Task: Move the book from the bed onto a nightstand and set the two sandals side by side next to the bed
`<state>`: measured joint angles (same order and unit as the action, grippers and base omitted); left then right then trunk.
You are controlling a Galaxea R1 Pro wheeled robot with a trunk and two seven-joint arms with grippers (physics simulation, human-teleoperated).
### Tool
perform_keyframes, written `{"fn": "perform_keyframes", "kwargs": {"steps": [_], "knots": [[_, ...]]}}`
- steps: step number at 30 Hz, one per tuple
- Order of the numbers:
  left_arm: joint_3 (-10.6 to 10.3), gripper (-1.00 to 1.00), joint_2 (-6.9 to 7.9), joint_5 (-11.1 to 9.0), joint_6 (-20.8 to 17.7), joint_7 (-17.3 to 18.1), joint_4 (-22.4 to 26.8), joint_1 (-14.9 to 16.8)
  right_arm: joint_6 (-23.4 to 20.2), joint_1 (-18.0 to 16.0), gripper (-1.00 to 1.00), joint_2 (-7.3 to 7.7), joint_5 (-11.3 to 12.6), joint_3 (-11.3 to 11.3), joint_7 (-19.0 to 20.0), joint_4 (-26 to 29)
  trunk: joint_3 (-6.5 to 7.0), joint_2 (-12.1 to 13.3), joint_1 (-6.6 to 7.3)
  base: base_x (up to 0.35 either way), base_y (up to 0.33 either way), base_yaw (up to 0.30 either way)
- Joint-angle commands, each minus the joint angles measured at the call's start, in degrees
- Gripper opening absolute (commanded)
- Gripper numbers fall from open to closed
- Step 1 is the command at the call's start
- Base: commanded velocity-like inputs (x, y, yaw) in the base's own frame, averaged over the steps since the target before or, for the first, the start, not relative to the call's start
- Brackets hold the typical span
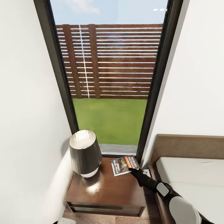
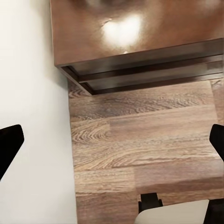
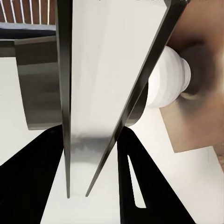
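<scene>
- While a tall dark-framed window (image 1: 109, 77) fills the frame's centre, showing a wooden fence and grass, white walls flank it.
- At lower right lies the bed (image 1: 189, 174), light-grey mattress against a brown headboard.
- Bottom centre stands the nightstand (image 1: 105, 189), a glossy bench with a dark-shaded lamp (image 1: 84, 153) on its left.
- On its back right corner rests the book (image 1: 123, 165), lettered "RICHARD BACHMAN".
- Right hand (image 1: 135, 170) grips the book's edge; left hand (image 2: 112, 149) hangs released above plank floor (image 2: 140, 140).
</scene>
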<state>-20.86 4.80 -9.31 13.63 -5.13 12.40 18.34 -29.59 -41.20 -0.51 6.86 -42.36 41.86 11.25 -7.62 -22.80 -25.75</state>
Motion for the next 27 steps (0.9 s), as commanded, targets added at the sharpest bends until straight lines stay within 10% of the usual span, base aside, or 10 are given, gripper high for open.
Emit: {"fn": "perform_keyframes", "kwargs": {"steps": [1, 27], "knots": [[-0.50, 1.00, 0.03, -0.53, 0.17, -0.23, 0.00, 0.04, -0.49, -0.02, -1.00, -0.02, 0.61, 0.09, -0.13, 0.09, -0.12, -0.12, -0.03, 0.000, 0.000, 0.000], [-0.56, 1.00, 0.03, -0.53, 0.17, -0.16, 0.00, 0.10, -0.47, -0.02, -1.00, -0.10, 0.61, 0.10, -0.11, 0.09, -0.12, -0.12, -0.03, 0.009, 0.006, 0.000]]}}
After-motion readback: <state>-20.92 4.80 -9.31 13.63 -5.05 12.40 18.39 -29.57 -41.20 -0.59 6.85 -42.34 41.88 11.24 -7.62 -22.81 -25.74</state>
